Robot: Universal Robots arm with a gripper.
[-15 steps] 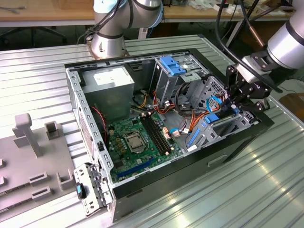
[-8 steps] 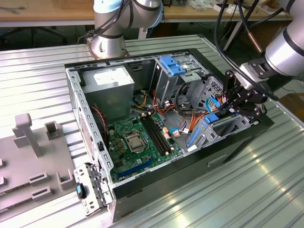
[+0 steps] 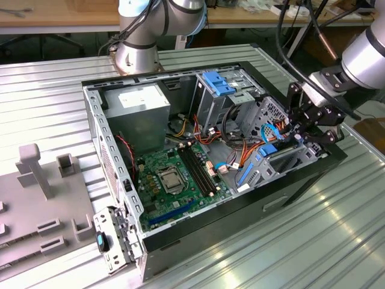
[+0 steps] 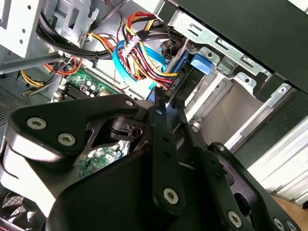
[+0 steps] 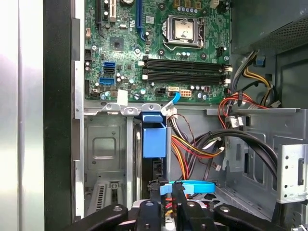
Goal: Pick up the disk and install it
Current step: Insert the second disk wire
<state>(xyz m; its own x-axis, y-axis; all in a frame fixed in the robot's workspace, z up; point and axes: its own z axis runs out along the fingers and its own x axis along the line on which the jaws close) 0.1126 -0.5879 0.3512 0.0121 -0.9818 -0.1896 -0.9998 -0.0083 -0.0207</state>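
First wrist view puts my gripper (image 5: pixel 166 204) low in the computer case's (image 3: pixel 289 195) drive bay, fingers part open on the disk (image 5: pixel 154 139), which stands on edge in its slot. I judge it rigid, fairly heavy and shock-sensitive. Holding its blue rails seems safest.

Silver-jointed arm (image 3: pixel 367 57), black screw-studded linkage tool (image 3: pixel 313 123)

A ribbed metal table (image 3: pixel 337 229) carries the open computer case (image 3: pixel 198 150).
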